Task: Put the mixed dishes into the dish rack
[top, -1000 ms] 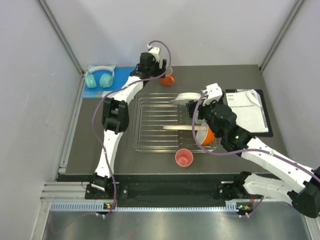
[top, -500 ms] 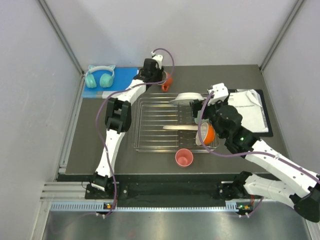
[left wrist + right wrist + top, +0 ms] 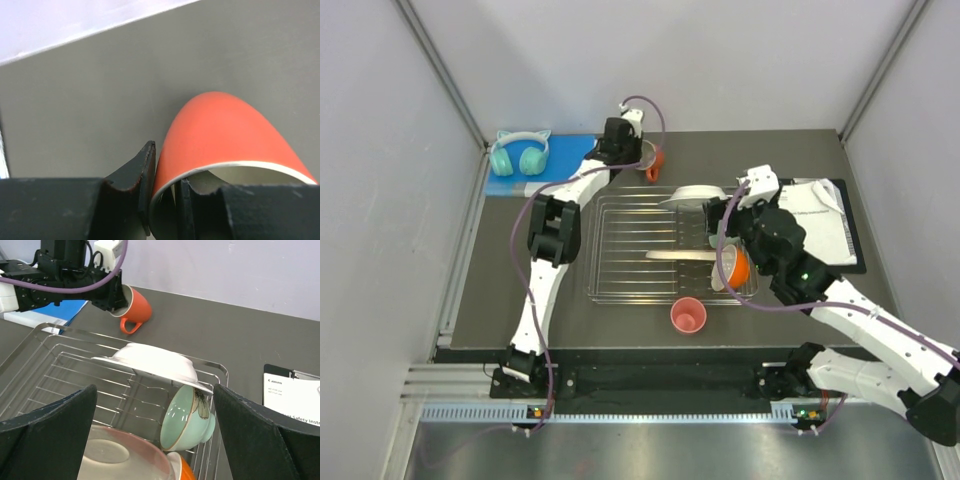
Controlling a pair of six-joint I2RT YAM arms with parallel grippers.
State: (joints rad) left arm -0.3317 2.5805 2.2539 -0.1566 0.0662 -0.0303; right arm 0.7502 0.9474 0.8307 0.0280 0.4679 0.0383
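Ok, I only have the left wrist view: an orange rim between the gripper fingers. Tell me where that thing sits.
Observer: It is the orange mug, tilted beyond the far edge of the dish rack, outside it, handle pointing toward the rack. The left gripper pinches its rim.
Operator: List what is in the rack.
Observer: A white plate, a mint-green bowl, a sprig plate and an orange bowl.
Operator: Name what remains outside.
Observer: Besides the mug, the pink cup, upright on the table by the rack's near edge.
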